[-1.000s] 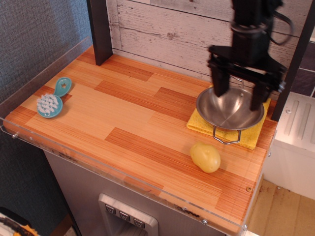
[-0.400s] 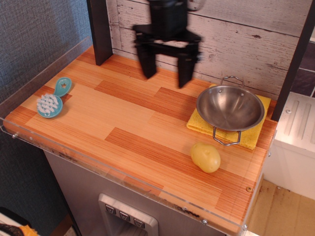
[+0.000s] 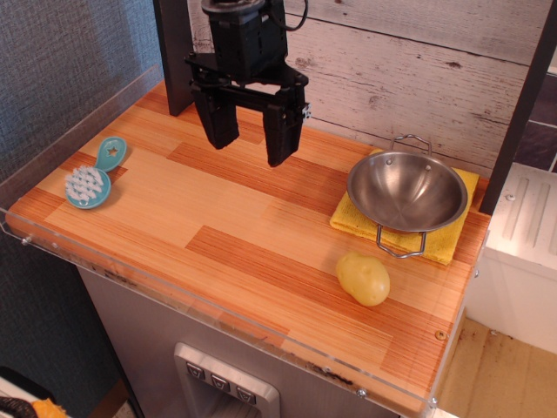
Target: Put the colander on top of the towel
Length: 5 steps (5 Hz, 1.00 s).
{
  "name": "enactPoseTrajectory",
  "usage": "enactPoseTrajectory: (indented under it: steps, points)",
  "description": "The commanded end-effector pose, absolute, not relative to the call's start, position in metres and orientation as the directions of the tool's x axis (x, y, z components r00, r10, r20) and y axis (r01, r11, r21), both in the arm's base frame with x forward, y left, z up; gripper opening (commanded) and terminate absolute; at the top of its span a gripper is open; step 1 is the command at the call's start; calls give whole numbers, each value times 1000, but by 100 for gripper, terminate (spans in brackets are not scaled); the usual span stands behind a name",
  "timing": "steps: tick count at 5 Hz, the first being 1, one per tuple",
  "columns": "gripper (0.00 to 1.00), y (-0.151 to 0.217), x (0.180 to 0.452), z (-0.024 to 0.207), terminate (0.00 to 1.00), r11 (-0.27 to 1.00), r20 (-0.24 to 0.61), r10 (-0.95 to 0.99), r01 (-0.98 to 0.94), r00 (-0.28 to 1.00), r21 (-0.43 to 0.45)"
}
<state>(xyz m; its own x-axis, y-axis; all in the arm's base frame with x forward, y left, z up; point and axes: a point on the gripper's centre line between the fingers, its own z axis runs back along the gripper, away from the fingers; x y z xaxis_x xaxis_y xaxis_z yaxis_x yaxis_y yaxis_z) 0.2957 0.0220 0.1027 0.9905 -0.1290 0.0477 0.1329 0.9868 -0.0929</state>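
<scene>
One view here, looking down on the wooden counter (image 3: 218, 226). The black gripper (image 3: 250, 141) hangs above the back of the counter, at about 11 o'clock from the centre, its two fingers (image 3: 217, 122) spread wide with nothing between them.

Over at 3 o'clock sits the colander (image 3: 406, 192), a shiny steel bowl, upright and resting on the yellow towel (image 3: 459, 228). One wire loop handle points toward the back wall, the other toward the front edge, overhanging the cloth. The towel shows around the bowl at its left, front and right corners. Gripper and colander are well apart.

Just beside the towel's front edge, at about 5 o'clock, a yellow potato (image 3: 363, 279) lies on bare wood, not touching the cloth. Far across at 9 o'clock, a teal brush (image 3: 94, 175) lies flat near the left rim, white bristles up. A whitewashed plank wall (image 3: 409, 61) runs along the back.
</scene>
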Motion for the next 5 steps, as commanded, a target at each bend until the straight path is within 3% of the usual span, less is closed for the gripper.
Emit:
enactPoseTrajectory:
  steps: [1, 4, 5]
  points:
    - [100, 24, 289, 119, 0, 992, 151, -125, 124, 981, 14]
    - [100, 30, 283, 110, 0, 995, 116, -97, 96, 989, 15]
    - [100, 30, 283, 110, 100, 995, 116, -97, 96, 989, 15]
